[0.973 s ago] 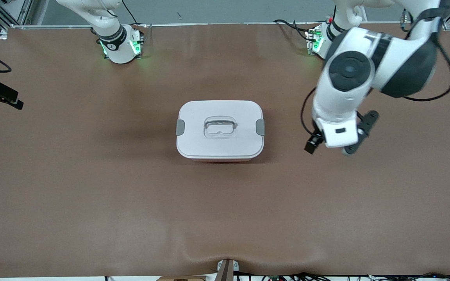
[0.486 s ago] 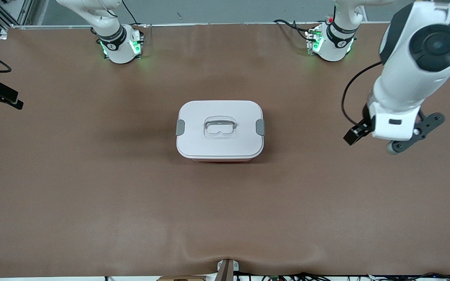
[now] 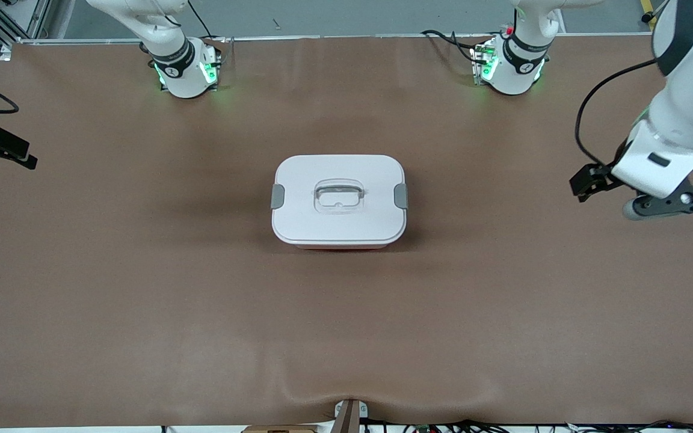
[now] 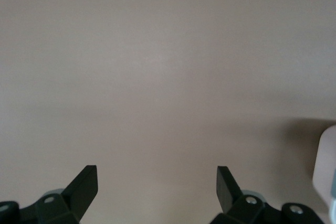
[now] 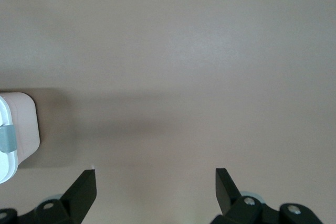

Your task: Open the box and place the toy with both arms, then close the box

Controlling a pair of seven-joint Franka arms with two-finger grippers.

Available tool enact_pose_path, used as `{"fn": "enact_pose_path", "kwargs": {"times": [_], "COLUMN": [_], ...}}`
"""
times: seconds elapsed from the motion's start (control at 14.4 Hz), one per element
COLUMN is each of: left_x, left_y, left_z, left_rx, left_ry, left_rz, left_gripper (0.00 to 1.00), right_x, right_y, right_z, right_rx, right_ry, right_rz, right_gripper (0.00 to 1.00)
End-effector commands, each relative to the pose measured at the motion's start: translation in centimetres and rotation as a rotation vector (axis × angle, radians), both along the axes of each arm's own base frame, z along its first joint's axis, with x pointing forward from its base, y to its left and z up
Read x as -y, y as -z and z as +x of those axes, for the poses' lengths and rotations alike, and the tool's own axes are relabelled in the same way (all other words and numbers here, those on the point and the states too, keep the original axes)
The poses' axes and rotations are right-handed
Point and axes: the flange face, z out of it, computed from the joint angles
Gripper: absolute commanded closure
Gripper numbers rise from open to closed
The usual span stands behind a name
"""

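While both grippers' fingers [image 4: 86, 182] stand wide over bare desk [image 3: 142, 288], the box [image 3: 338, 201] lies closed, so a hurried reach may shove it.

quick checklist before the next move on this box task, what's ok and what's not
1. Box lid seated flat, both grey side clips in place: ok.
2. Toy in sight anywhere on the table: not ok; no view shows it.
3. Toy already inside the box: cannot tell, the lid hides the inside.
4. Left gripper open, empty, over bare table toward the left arm's end: ok.
5. Right gripper open, empty, over bare table beside the box's clip end: ok.
6. Grippers lined up on the clips for opening: not ok; neither is at the box.
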Motion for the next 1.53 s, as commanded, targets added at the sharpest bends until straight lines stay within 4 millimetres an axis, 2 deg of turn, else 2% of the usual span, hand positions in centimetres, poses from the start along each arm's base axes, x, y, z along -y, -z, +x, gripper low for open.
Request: {"fn": "enact_pose_path", "kwargs": {"times": [0.0, 0.14, 0.28, 0.42, 0.63, 0.97, 1.11, 1.18, 1.32, 1.46], "left_x": [-2.0, -4.8, -6.7, -6.2, -5.9, -5.4, -3.4, -3.1, -2.9, -3.4], "left_y": [-2.0, -2.3, -2.0, -2.3, -2.6, -2.7, -2.9, -3.0, -3.4, -3.5], "left_z": [-2.7, -4.5, -6.6, -8.6, -10.2, -10.1, -10.2, -10.4, -10.5, -10.5], "left_rx": [-0.017, -0.043, -0.061, -0.056, -0.030, -0.009, -0.007, -0.004, 0.011, 0.012], "left_ry": [0.109, 0.140, 0.120, 0.121, 0.120, 0.113, 0.132, 0.129, 0.135, 0.129], "left_rz": [-0.006, -0.079, -0.157, -0.169, -0.170, -0.194, -0.177, -0.169, -0.096, -0.098], "left_gripper": [0.00, 0.00, 0.00, 0.00, 0.00, 0.00, 0.00, 0.00, 0.00, 0.00], "right_x": [0.0, 0.2, 0.5, 0.5, 0.1, 0.0, 0.2, 0.2, -0.1, 0.0], "right_y": [-0.2, 0.0, 0.0, 0.0, 0.1, 0.0, -0.3, -0.2, -0.1, -0.2], "right_z": [0.0, -0.1, -0.2, -0.2, -0.3, -0.3, -0.3, -0.3, -0.3, -0.4], "right_rx": [-0.008, -0.016, -0.020, -0.023, -0.030, -0.030, -0.024, -0.027, -0.031, -0.030], "right_ry": [-0.030, -0.097, -0.106, -0.106, -0.114, -0.115, -0.114, -0.114, -0.118, -0.117], "right_rz": [-0.016, -0.016, -0.022, -0.028, -0.026, -0.026, -0.025, -0.025, -0.024, -0.024], "right_gripper": [0.00, 0.00, 0.00, 0.00, 0.00, 0.00, 0.00, 0.00, 0.00, 0.00]}}
